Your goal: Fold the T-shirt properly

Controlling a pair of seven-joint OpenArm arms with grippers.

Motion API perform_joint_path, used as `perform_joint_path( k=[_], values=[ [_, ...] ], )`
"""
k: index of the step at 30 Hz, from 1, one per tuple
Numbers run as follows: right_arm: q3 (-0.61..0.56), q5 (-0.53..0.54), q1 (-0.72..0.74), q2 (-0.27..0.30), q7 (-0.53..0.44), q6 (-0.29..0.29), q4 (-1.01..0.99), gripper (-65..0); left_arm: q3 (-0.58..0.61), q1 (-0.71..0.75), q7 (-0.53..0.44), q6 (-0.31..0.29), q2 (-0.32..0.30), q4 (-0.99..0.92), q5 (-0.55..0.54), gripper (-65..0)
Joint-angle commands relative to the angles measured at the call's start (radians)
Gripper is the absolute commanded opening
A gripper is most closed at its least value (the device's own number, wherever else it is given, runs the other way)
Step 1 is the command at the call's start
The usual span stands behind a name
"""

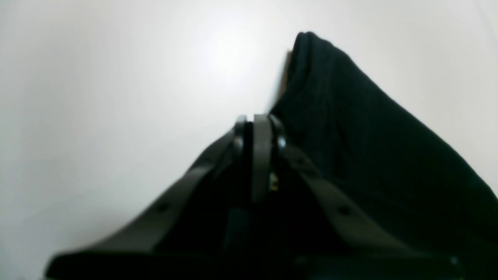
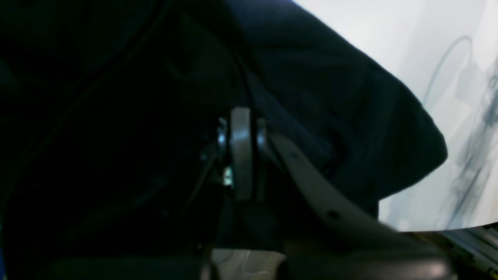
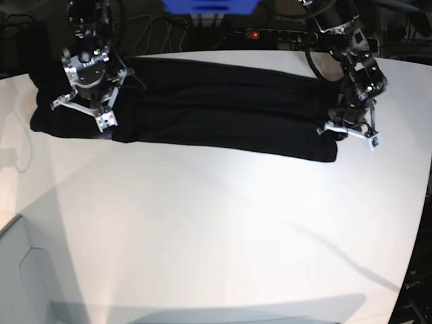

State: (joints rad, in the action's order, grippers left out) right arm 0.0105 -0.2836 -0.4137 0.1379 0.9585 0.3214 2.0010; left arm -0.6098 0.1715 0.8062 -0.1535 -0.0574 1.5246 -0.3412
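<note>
One T-shirt (image 3: 216,111) lay on the white table (image 3: 223,229), stretched as a long black band from about nine o'clock to three o'clock across the far half of the base view, its long edges turned in so that it showed as layered dark strips. Two arms worked at it, one at each end. The right gripper (image 3: 86,111) sat at the ten o'clock end, and in its wrist view the right gripper (image 2: 241,155) had its two fingers drawn together with black cloth (image 2: 330,97) bunched around them, pinched on the T-shirt. The left gripper (image 3: 351,131) stood at the two o'clock end, just where the band stopped at a rounded corner; in its wrist view the left gripper (image 1: 260,132) likewise showed its fingers pressed nearly together, and the T-shirt (image 1: 369,147) rose beside them toward one o'clock as a dark ridge, though whether cloth lay between the fingers could not be told. One red indicator light (image 3: 254,33) glowed beyond the table at twelve o'clock.
</note>
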Motion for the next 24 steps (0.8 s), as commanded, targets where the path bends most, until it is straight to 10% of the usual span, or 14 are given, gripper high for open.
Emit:
perform_joint_path(
  k=[1,24],
  values=[
    [-0.017,0.005,-0.001,0.002,-0.008,0.005,0.014,-65.0,0.001,0.013,0.068,0.009,0.003,-0.006,0.027,-64.7],
    [-0.155,0.004,-0.001,-0.004,-0.016,0.005,0.027,-65.0,-0.002,0.013,0.068,0.009,0.004,0.001,0.027,-64.9]
  ],
)
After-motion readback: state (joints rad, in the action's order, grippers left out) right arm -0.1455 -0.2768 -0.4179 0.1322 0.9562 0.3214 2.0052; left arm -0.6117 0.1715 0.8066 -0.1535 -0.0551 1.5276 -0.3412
